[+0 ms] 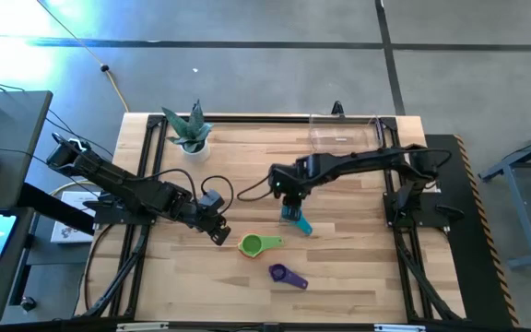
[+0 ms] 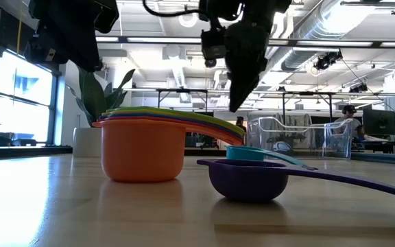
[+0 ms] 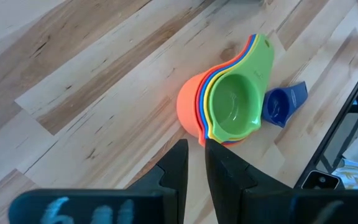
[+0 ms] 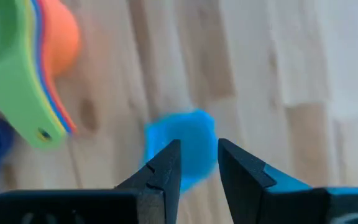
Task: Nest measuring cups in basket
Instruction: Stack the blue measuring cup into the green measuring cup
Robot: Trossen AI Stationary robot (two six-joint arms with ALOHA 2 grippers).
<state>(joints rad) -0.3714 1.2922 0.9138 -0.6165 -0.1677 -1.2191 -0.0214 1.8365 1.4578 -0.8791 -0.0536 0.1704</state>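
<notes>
A nested stack of measuring cups (image 1: 252, 244), green innermost and orange outermost (image 3: 229, 106), stands on its orange base (image 2: 142, 147) near the table's middle. The purple cup (image 1: 284, 274) stands alone toward the near edge. The teal cup (image 1: 296, 220) rests on the wood (image 4: 182, 146). My right gripper (image 1: 290, 207) hovers just above it with fingers slightly open (image 4: 197, 152), clear of it in the low view (image 2: 237, 103). My left gripper (image 1: 218, 231) waits left of the stack, with only a narrow gap between its fingers (image 3: 196, 155). The clear basket (image 1: 344, 132) sits at the far edge.
A white pot with a green plant (image 1: 190, 134) stands at the far left of the table. Black cables loop in the air behind my left gripper (image 1: 212, 189). Bare wood lies between the cups and the basket (image 2: 293, 137). Arm mounts flank both table sides.
</notes>
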